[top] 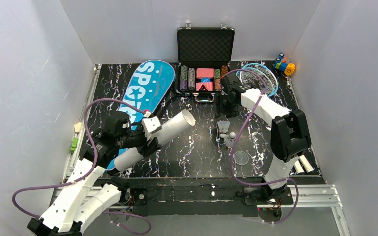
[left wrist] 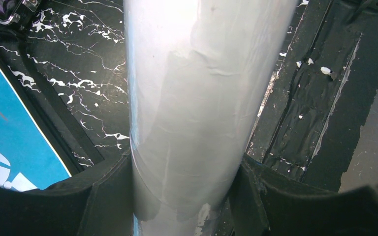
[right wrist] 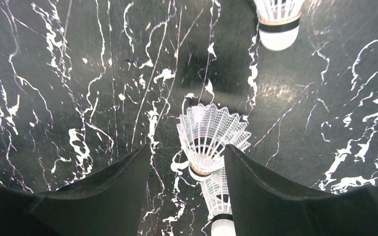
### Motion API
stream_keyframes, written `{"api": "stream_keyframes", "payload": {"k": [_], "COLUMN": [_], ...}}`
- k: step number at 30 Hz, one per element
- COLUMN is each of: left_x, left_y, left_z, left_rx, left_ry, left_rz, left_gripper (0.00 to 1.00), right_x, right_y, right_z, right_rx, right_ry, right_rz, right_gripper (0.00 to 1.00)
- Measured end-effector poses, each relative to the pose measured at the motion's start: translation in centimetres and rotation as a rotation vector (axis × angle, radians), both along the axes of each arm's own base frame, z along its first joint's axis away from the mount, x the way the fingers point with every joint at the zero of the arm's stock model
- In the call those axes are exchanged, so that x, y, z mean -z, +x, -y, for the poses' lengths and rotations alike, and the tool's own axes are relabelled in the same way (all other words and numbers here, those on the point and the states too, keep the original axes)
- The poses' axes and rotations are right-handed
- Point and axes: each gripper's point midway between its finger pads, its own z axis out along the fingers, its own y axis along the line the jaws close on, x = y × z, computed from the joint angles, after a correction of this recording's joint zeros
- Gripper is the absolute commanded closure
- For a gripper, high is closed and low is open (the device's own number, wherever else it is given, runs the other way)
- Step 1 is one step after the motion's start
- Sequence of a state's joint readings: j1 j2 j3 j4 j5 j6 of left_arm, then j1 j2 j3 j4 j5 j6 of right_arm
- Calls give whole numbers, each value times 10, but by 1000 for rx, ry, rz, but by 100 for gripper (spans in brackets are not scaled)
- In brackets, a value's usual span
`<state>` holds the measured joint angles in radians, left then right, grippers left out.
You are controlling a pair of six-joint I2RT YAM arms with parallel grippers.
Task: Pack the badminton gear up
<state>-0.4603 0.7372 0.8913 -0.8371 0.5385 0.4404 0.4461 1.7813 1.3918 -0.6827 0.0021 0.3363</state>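
Nearest, toward the near-left corner of the tabletop (top: 197,162): left jaws (left wrist: 187,189) pinching the long white tube (top: 174,129) low on its length, open mouth lifted and aimed at the middle, probably to take shuttlecocks. Close to the near edge, a clear round lid (top: 241,158), likely left off to keep that mouth free. Farther in, at the centre: right jaws (right wrist: 186,150) spread above a white shuttlecock (right wrist: 206,130), not seen pressing its feather skirt; another shuttlecock (right wrist: 278,24) near. Beyond, along the left edge to the far-left corner, the blue "SPORT" bag (top: 145,86), flat. At the far-right corner, light-blue-framed rackets (top: 261,76), not yet packed, beside the open poker-chip case (top: 205,54).
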Motion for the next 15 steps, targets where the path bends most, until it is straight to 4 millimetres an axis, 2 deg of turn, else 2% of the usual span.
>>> {"api": "stream_keyframes", "payload": {"k": [5,9,15], "left_x": [0,0,0], "left_y": [0,0,0], "left_z": [0,0,0], "left_rx": [0,-1,-1], "left_ry": [1,1,3], "left_rz": [-2,-2,0], "left_gripper": [73,72,72], "right_x": [11,15,14], "right_y": [-12,-14,-14], "right_z": [2,3,0], "right_rx": [-31,-51,-70], "right_ry": [-2,-7,4], "right_rz": [-41,-44,-41], "right_gripper": [37,39,50]}}
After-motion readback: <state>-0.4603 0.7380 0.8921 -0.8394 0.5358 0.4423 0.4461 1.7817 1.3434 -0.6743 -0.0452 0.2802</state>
